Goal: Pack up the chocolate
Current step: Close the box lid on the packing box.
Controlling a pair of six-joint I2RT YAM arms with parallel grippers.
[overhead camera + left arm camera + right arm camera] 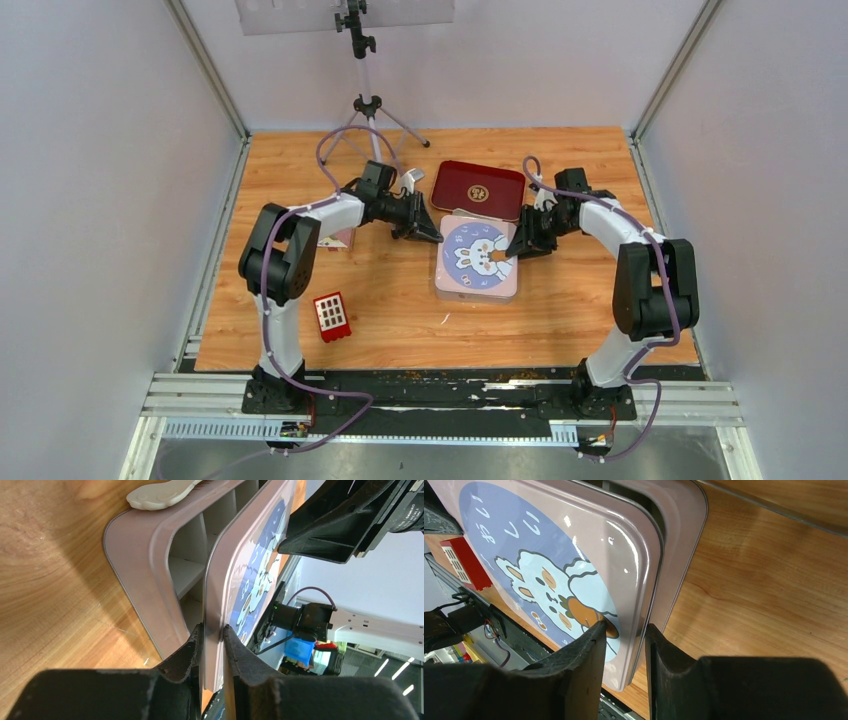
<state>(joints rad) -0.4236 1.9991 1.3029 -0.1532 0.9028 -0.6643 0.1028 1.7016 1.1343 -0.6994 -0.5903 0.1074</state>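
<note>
Lid above pink box; maroon tray just behind.

You have one real line of writing here: a few white brush-style characters curving along the top of the blue disc printed on the pink tin lid. They look like East Asian script, but you cannot read them for certain from the right wrist view. The dark red tin carries a round gold emblem, too small for you to make out. In the left wrist view, tiny white lettering runs along the right arm's black wrist housing, also too small to read. The red block shows only a grid of white squares.
</note>
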